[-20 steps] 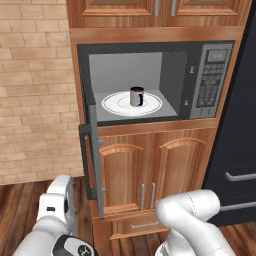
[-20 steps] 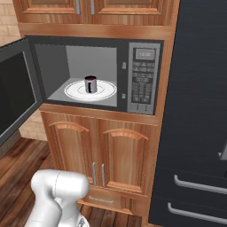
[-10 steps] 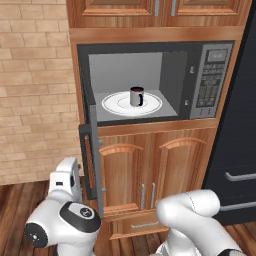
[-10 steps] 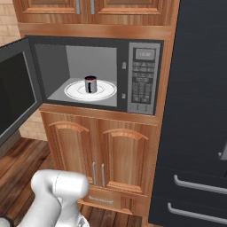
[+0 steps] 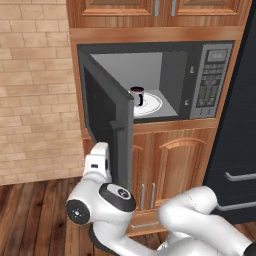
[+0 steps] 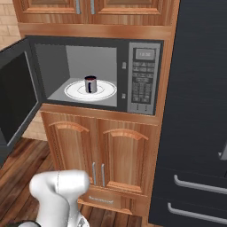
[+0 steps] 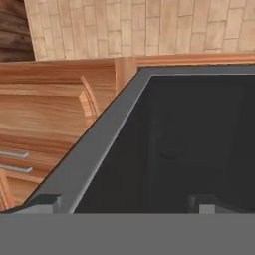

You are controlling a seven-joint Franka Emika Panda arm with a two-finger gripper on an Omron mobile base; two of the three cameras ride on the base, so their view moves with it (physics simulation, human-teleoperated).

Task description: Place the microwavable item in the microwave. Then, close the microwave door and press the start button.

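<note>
microwave (image 6: pixel 95 73): built-in, rigid, fixed in the wooden cabinetry, up and ahead of the gripper; cavity open; keypad panel (image 6: pixel 143 77) on the far side, well apart from the gripper and beyond the door's swing.
microwave door (image 5: pixel 107 122): stiff grey frame with a big dark window, hinged, partly swung out; likely light to move but free to swing, so best pushed flat on the outer face near the free edge or the frame, not pinched. In the hand view, dark window (image 7: pixel 184 144) and grey frame (image 7: pixel 94 149) directly ahead of the fingertips, very close.
fridge (image 6: pixel 195 111): tall dark panel far off to the side past the keypad, clear of the door's arc.
lower cabinet doors (image 6: pixel 104 155): wood, below the microwave, beneath and beside the gripper; no obstacle to the swing.
brick wall (image 5: pixel 35 90): behind the door's outer side, bounding the room the arm has out there.
arm's own links (image 5: pixel 105 200): crowded low, just under the door's lower edge; judged the likeliest thing to snag on the door.
gripper (image 7: pixel 124 201): spread wide, nothing between the fingers, tips facing the door.
plate (image 6: pixel 91 90): white turntable inside the cavity, far beyond the door.
microwavable item (image 6: pixel 90 84): small white and dark cup, upright on the plate's middle, already in the cavity; light, rigid, easily tipped; needs no more handling.
</note>
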